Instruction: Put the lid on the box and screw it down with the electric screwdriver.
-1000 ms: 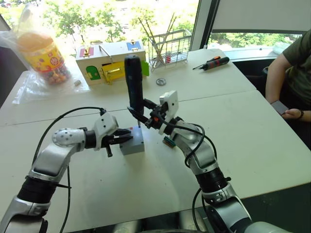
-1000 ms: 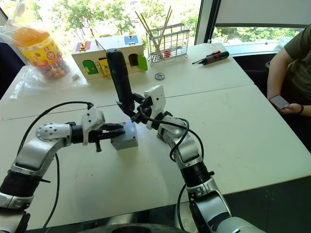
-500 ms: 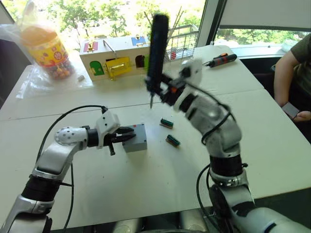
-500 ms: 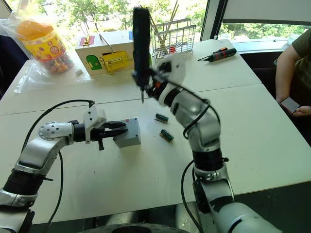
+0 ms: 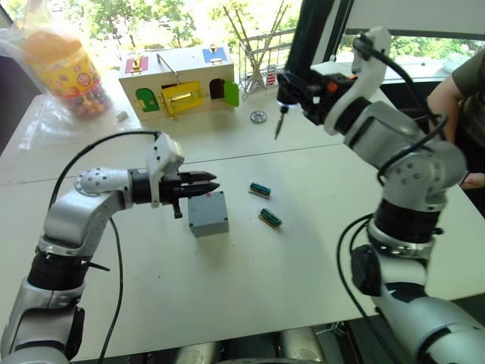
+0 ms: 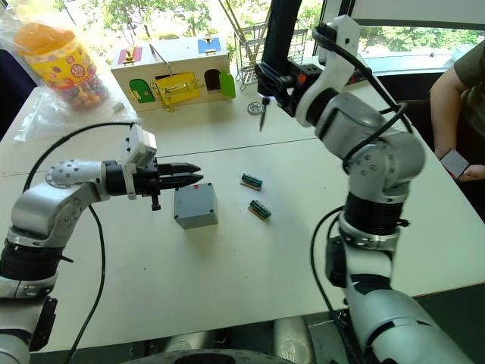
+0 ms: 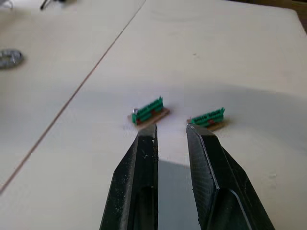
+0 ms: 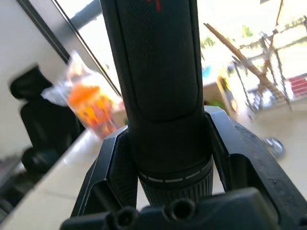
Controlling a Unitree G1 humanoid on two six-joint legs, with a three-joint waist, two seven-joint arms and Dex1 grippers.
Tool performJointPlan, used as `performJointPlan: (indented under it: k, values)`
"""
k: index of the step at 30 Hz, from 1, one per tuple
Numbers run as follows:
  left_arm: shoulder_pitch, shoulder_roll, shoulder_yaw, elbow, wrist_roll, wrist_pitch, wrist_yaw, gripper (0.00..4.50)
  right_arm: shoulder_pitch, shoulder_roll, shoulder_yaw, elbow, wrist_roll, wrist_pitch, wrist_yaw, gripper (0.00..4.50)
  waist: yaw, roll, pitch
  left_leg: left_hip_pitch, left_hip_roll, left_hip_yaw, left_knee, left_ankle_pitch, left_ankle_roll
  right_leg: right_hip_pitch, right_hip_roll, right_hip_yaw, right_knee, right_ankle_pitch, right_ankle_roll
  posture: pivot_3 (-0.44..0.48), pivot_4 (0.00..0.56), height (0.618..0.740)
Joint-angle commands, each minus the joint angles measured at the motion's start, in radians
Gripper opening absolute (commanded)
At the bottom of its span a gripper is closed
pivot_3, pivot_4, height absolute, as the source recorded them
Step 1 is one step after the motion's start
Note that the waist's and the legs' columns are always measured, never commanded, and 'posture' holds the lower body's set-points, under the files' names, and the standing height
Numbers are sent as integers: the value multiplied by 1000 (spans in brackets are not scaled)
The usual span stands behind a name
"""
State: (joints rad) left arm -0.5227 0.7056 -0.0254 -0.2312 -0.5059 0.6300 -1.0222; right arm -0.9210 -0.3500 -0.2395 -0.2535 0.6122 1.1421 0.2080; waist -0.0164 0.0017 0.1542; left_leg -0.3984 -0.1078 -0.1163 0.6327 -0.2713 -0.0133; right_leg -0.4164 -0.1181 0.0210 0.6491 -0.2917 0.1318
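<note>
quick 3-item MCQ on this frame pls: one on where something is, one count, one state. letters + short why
1. Where is the box?
A. on the white table, just ahead of the left gripper's fingertips
B. inside the wire rack
C. in the person's hand

2. How many small green connector pieces lie on the table?
A. one
B. two
C. four

3. What is the right gripper doing?
A. hanging open
B. shut on the electric screwdriver, held in the air
C. pressing the bit into the box

Answers:
1 A: the grey box sits on the tabletop by the left gripper, whose fingers are slightly apart and hold nothing.
2 B: two green pieces lie to the right of the box.
3 B: the fingers clamp the electric screwdriver, its bit pointing down well above the table and away from the box.
</note>
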Motion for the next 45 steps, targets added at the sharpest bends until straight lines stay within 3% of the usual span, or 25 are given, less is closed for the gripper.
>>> performJointPlan:
  k: [1, 7, 11, 15, 22, 29, 30, 34, 42, 45]
  values:
    - [-48, -3, -30, -55, -8, 2, -16, 923, -9, -201, 27, -16, -8, 74, 90, 1752, -1, 0, 1, -4, 0, 0, 1, 0, 0, -4, 0, 0, 0, 0, 0, 0, 150, 740]
    - [-42, 16, -124, -105, 34, -18, -52, 923, 55, -450, 93, 86, 162, 438, 256, 1752, -8, -1, 2, -11, 1, 2, 4, 0, 1, -10, 0, 0, 0, 0, 0, 0, 150, 740]
    - [-25, 36, -164, -105, 71, -38, -74, 923, 69, -533, 153, 182, 265, 472, 287, 1752, -17, 0, 10, -11, 2, 2, 7, 0, 1, -10, 0, 0, 3, 0, 0, 0, 150, 740]
    - [14, 53, -176, -104, 92, -59, -89, 923, 67, -589, 271, 315, 251, 472, 314, 1752, -12, -1, 12, -11, 1, 2, 16, -1, 3, -7, 0, 0, 6, 0, 0, 0, 150, 740]
    - [68, 53, -168, -97, 128, -81, -63, 923, -13, -569, 388, 525, 235, 472, 319, 1752, 3, -3, 14, -12, 1, 3, 16, -2, 4, -8, 0, 0, 5, 0, 0, 0, 150, 740]
    - [104, 56, -154, -116, 125, -80, -39, 923, -48, -548, 448, 541, 158, 471, 352, 1752, 4, -3, 14, -12, 1, 3, 16, -2, 4, -8, 0, 0, 5, 0, 0, 0, 150, 740]
    - [106, 56, -151, -114, 126, -82, -34, 923, -43, -556, 466, 527, 142, 462, 363, 2791, 4, -3, 14, -12, 1, 3, 16, -2, 4, -8, 0, 0, 5, 0, 0, 0, 150, 740]
    - [100, 61, -136, -95, 132, -92, -23, 923, -29, -572, 510, 493, 77, 409, 399, 4390, 4, -3, 14, -12, 1, 3, 17, -2, 4, -7, 0, 0, 6, 1, 0, 0, 150, 740]
    - [87, 76, -95, -56, 122, -89, -19, 923, -48, -535, 447, 417, 15, 325, 421, 4455, 3, -3, 14, -12, 0, 3, 18, -2, 4, -7, 0, 0, 7, 1, 0, 0, 150, 740]
    - [81, 86, -44, -36, 95, -72, -19, 923, -53, -543, 460, 299, -39, 162, 458, 4455, 1, -3, 14, -12, 0, 3, 18, -2, 4, -8, 0, 0, 7, 1, 0, 0, 150, 740]
